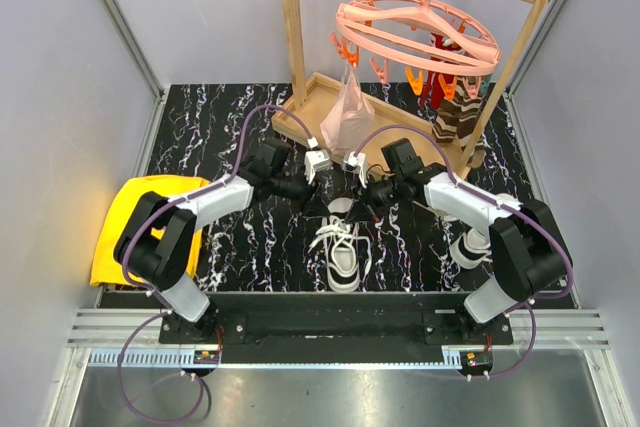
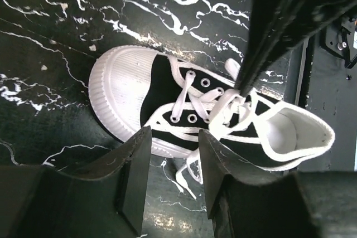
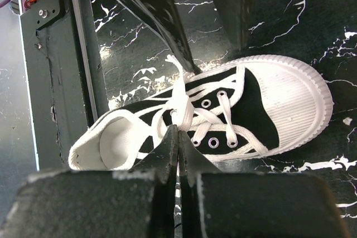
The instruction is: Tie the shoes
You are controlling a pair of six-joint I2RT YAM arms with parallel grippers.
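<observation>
Top view first: one shoe (image 1: pixel 342 252) sits near the middle of the desk's (image 1: pixel 200 137) near edge. The second shoe (image 1: pixel 470 247) is off toward the right edge, half hidden by the right arm. Both arms meet over the middle shoe, left pincer (image 1: pixel 318 197) and right pincer (image 1: pixel 372 197) close together. From up here I can't tell what either one is doing.

Left wrist cam: the left pincer (image 2: pixel 174 154) is spread wide with nothing in it, hovering over the side of the shoe (image 2: pixel 128 87). A loose lace end lies on the desk below the gap. The right pincer (image 2: pixel 245 79) comes down into the lace (image 2: pixel 228 107) by the top eyelets.

Right wrist cam: the right pincer (image 3: pixel 178 137) is pressed together, and it looks like it's pinching the lace (image 3: pixel 181 104) at the crossing. No bow yet.

My take on doing this step well: the right should hold the tension without lifting the shoe. The left should drop squarely over that free end and grab near the tip, so there's enough slack for a loop.
</observation>
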